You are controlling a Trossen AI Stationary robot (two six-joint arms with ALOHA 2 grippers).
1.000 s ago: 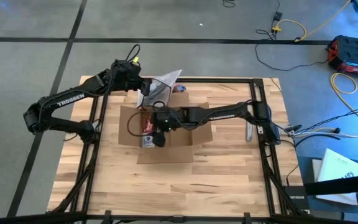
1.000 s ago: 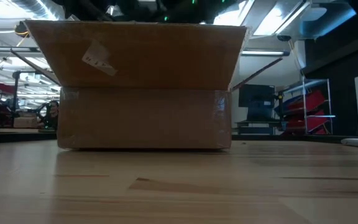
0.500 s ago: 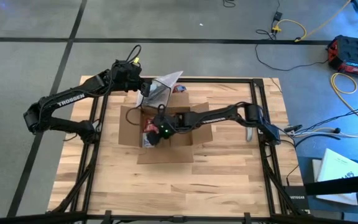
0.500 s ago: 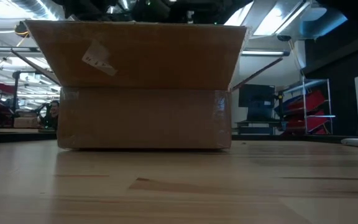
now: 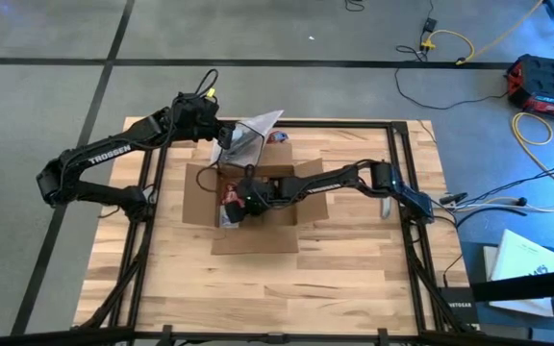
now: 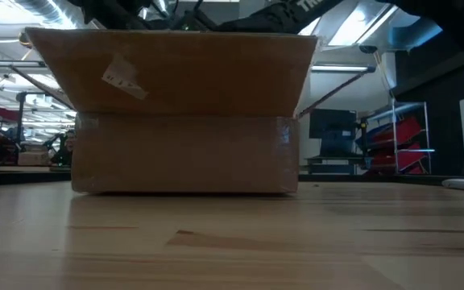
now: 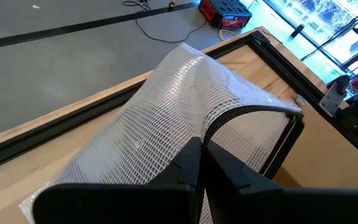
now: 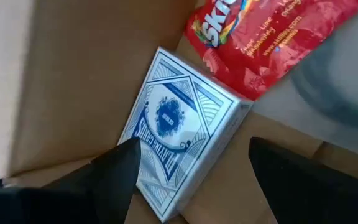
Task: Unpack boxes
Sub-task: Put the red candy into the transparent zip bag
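Hovering right end effector, inside box

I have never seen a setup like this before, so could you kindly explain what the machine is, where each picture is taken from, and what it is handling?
These are two dark robot arms at a wooden table, each ending in a two-finger gripper. One picture looks straight down from above, one looks level across the tabletop, and two come from cameras on the arms' wrists.

On the table sits an open cardboard box; the level view shows only its brown side.

The left gripper, beyond the box's far edge, is shut on a clear mesh bag with a dark zipper.

The right gripper reaches down into the box with its fingers open. Its wrist camera shows a blue-and-white pack of playing cards between the fingers, not yet gripped, with a red candy packet beside it.
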